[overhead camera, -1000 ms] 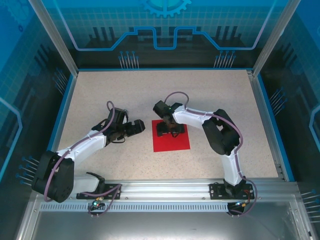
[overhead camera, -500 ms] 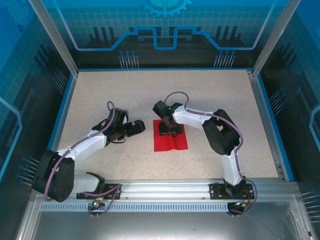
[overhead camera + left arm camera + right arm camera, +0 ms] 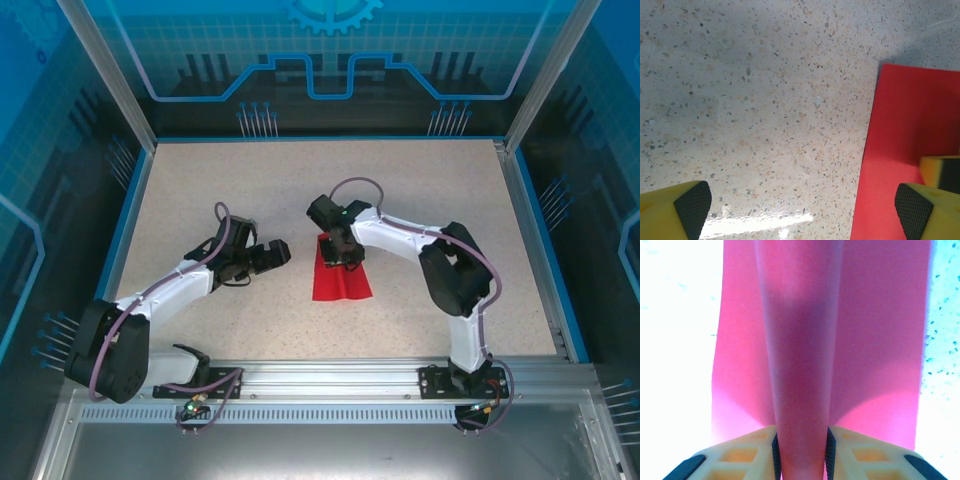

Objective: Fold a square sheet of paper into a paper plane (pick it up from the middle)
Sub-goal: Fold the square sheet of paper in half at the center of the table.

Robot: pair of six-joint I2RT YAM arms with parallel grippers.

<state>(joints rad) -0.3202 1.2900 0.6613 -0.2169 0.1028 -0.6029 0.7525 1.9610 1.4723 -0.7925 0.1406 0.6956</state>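
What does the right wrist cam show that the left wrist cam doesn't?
Right wrist: the right gripper shut on the red paper, pinching its middle up into a raised ridge between the pads.
Left wrist: the left gripper open wide above the table, with the paper's straight side edge and one corner in sight. One fingertip overlaps the paper.
Both: the red paper and the speckled table.
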